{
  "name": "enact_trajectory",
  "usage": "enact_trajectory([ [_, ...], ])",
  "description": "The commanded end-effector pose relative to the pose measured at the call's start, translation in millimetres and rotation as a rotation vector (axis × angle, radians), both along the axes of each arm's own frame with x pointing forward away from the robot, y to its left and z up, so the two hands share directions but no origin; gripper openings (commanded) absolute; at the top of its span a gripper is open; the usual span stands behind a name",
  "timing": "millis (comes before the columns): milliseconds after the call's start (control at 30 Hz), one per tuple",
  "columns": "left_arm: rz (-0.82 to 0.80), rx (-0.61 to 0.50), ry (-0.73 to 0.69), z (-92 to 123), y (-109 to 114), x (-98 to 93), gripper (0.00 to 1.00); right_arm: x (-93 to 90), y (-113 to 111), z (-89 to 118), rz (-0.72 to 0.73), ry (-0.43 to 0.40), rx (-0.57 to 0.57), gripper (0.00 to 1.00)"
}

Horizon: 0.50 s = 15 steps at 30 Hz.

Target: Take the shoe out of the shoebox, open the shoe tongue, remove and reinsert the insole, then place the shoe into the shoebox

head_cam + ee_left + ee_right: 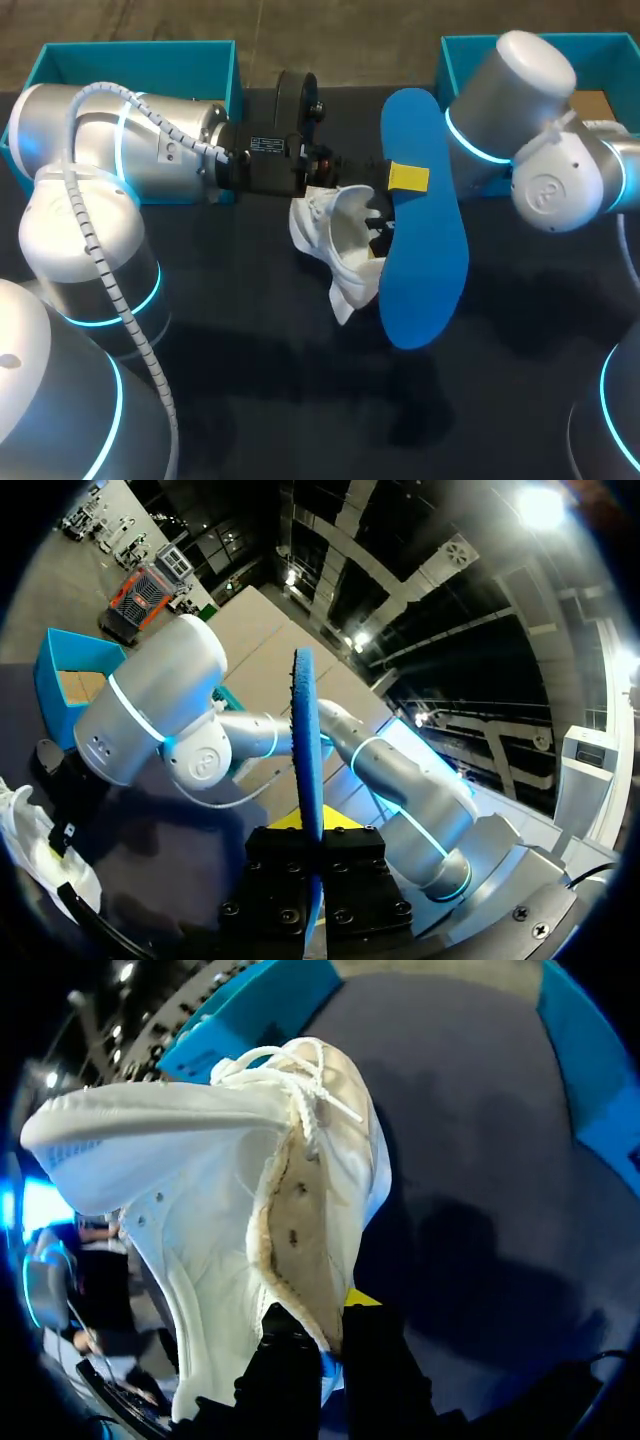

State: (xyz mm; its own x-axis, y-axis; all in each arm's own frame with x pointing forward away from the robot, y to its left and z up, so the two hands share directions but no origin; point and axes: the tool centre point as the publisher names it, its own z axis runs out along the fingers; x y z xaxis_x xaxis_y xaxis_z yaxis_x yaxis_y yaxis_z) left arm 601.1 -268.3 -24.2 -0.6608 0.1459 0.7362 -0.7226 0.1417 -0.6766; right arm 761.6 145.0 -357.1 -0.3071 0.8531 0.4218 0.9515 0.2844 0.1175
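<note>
The shoe was white cloth with a rough inner lining; the insole beside it looked matt foam; the table beneath was matt.

The blue insole, pinched in the left gripper, is hanging broad face up over the middle of the table, covering the right side of the white shoe from above. The left arm is lying across the front of the left teal box. The right arm is hanging over much of the opening of the right teal box. Bare table is lying open in front of the shoe.
</note>
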Motion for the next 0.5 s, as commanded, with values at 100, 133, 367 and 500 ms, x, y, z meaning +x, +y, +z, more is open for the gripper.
enact_trajectory([
  [100,0.003,-0.003,0.000,-0.9,-0.4,-1.2,0.00,-14.1,4.3,0.7,-0.245,0.021,0.037,0.00],
  [133,0.003,-0.003,0.000,-0.9,-0.4,-1.2,0.00,-14.9,5.3,-0.3,-0.263,0.029,0.038,0.00],
  [367,0.003,-0.003,0.000,-0.9,-0.4,-1.2,0.00,-14.5,7.9,-3.2,-0.314,0.028,0.023,0.00],
  [500,0.003,-0.003,0.000,-0.9,-0.4,-1.2,0.00,-10.2,9.1,-4.7,-0.287,0.018,-0.007,0.00],
])
